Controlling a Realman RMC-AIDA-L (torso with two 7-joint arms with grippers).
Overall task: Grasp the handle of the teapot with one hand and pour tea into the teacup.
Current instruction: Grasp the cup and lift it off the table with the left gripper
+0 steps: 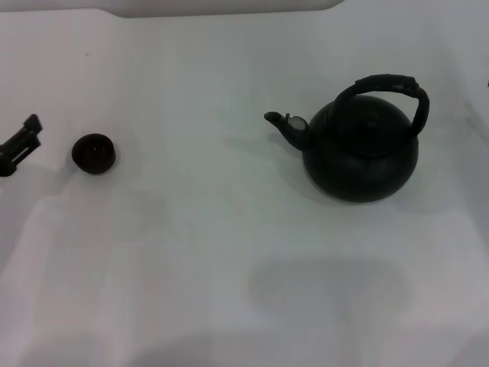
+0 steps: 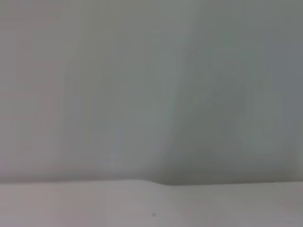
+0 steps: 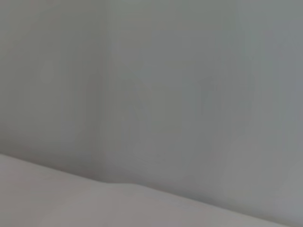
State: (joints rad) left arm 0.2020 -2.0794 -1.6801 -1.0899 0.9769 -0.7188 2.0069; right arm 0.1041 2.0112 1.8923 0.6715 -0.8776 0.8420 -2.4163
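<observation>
The matte black round-bellied teapot [image 1: 361,153] stands upright on the white table at the right of the head view. Its short spout [image 1: 286,126] points left toward the teacup. Over its lid arches the thick black handle [image 1: 390,86], with nothing holding it. The tiny dark teacup [image 1: 94,153] sits far to the left, well apart from the teapot. My left gripper [image 1: 21,144] shows at the left edge, just left of the teacup and not touching it. The right gripper is out of view. Both wrist views show only pale blank surfaces.
The white table [image 1: 229,252] spreads wide between the teacup and the teapot and in front of both. Its far edge meets a pale wall [image 1: 229,6] at the top of the head view.
</observation>
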